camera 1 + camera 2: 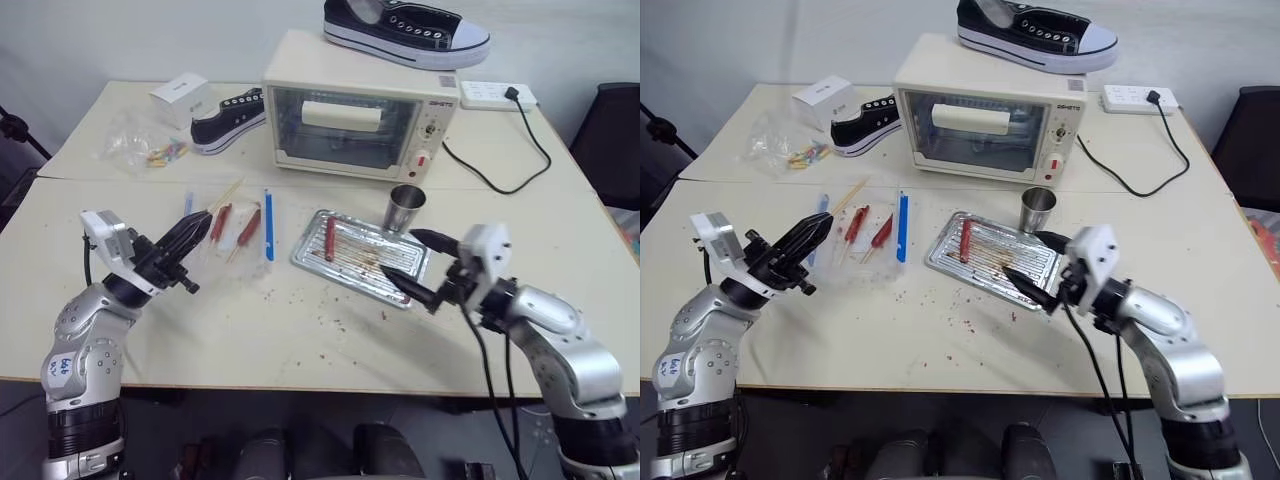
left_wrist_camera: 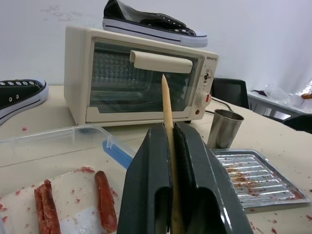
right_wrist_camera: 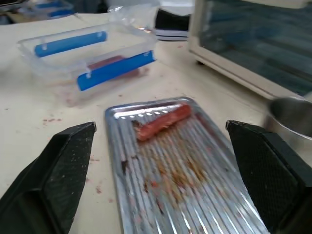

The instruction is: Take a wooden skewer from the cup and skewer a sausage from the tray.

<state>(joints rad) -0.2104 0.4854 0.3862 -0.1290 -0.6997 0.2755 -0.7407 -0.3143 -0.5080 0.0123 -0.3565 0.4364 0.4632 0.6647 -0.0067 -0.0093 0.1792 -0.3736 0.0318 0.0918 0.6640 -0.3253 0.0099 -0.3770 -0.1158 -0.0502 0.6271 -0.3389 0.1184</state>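
Note:
My left gripper [image 1: 200, 225] is shut on the wooden skewer [image 2: 165, 97], a thin pale stick that stands up between its fingers and points toward the oven. It hovers at the left, over a clear plastic box. The silver tray [image 1: 352, 264] lies mid-table with one red-brown sausage [image 1: 330, 238] at its left end. Just behind the tray's right end stands the steel cup [image 1: 406, 208]. My right gripper [image 1: 398, 252] is open wide over the tray's near right end, facing the sausage [image 3: 163, 122], with nothing between its fingers.
A clear plastic box [image 1: 230, 225] with blue clips holds more sausages [image 2: 105, 200]. A cream toaster oven [image 1: 350, 110] stands behind, one shoe [image 1: 405, 30] on top and another [image 1: 228, 118] beside it. A power strip [image 1: 497, 96] and its cable lie at the back right. Crumbs dot the table.

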